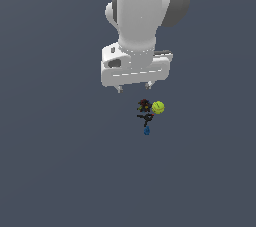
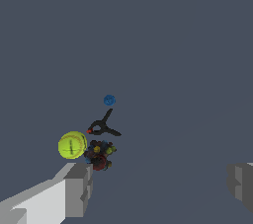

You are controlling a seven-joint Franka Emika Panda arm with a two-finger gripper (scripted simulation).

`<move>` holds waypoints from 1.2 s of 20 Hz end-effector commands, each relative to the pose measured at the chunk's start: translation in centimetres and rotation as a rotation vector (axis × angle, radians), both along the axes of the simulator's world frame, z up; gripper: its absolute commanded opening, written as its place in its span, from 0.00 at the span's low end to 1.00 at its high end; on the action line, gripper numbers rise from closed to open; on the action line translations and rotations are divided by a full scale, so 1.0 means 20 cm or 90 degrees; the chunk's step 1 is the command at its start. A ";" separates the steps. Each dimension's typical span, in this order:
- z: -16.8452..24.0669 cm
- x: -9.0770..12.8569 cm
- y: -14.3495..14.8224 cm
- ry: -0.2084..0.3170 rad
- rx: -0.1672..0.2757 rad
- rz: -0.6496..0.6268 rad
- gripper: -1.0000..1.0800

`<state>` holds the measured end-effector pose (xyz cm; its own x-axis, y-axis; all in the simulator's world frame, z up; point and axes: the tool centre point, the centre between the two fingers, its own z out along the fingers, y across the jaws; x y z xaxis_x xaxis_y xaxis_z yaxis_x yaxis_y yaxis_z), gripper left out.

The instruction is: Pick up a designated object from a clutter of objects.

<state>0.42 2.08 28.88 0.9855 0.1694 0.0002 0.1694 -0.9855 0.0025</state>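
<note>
1. My gripper (image 2: pixel 158 183) is spread wide, nothing between the pads; it sits off-centre from the clutter.
2. Target is the dark lump (image 2: pixel 99 155), touching the yellow-green ball (image 2: pixel 72 145), with the thin black piece (image 2: pixel 103 127) just beside it and the small blue piece (image 2: pixel 109 100) beyond that.
3. In the wrist view one finger (image 2: pixel 74 188) sits right at the lump, so I'd shift sideways until the lump is centred between both.
4. Then descend straight and close slowly. Risk, I think: catching the ball too.

Exterior view looks down at a slant from high up; wrist view sits low and close, both catching the clutter (image 1: pixel 148 113) (image 2: pixel 96 139).
</note>
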 end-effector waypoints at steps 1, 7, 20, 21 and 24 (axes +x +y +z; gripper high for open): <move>-0.04 -0.01 0.01 0.000 -0.002 0.030 0.96; -0.18 -0.04 0.04 0.002 -0.009 0.129 0.96; -0.52 -0.18 0.14 0.006 -0.018 0.389 0.96; -0.55 -0.19 0.15 0.007 -0.018 0.409 0.96; -0.62 -0.23 0.17 0.008 -0.018 0.470 0.96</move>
<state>-3.75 5.22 17.25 0.6535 0.7565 -0.0238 0.7569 -0.6531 0.0215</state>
